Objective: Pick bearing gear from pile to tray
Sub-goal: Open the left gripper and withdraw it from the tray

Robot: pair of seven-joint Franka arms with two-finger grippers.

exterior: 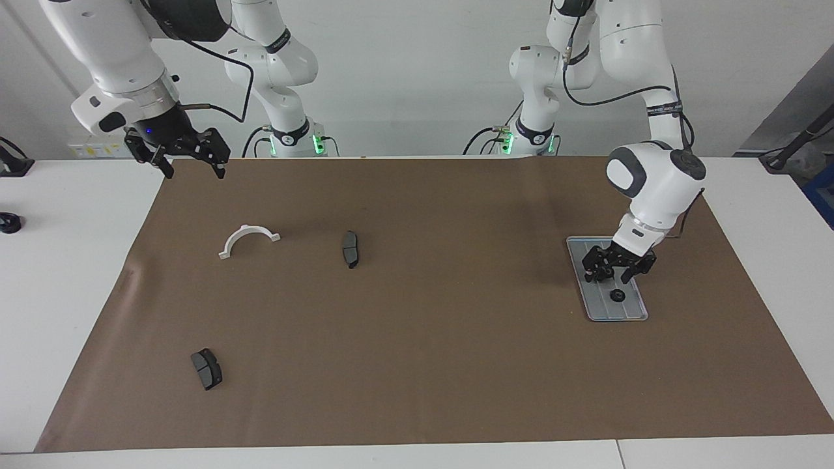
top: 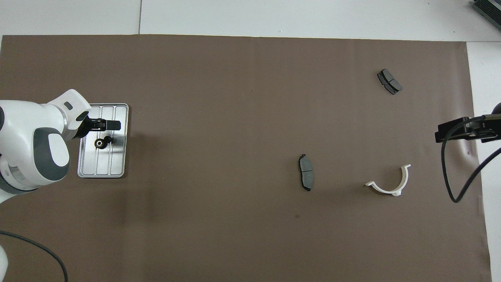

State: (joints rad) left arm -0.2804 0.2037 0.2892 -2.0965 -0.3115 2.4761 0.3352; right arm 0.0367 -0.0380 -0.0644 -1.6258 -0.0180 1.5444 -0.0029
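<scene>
The gear (exterior: 616, 296) lies flat in the tray (exterior: 635, 314), just below the left claw (exterior: 617, 271), which hangs over the tray with jaws spread and nothing in them. Being round, the gear has no long axis and its bore points up; the tray's long axis runs away from the robots. The right claw (exterior: 190, 161) waits open, empty, well apart, so the left is nearer.

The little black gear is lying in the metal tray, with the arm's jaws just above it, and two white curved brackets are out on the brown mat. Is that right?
Not quite: there is only one white curved bracket on the brown mat, as the facing view shows. The little black gear does lie in the metal tray, with the left gripper just above it.
</scene>
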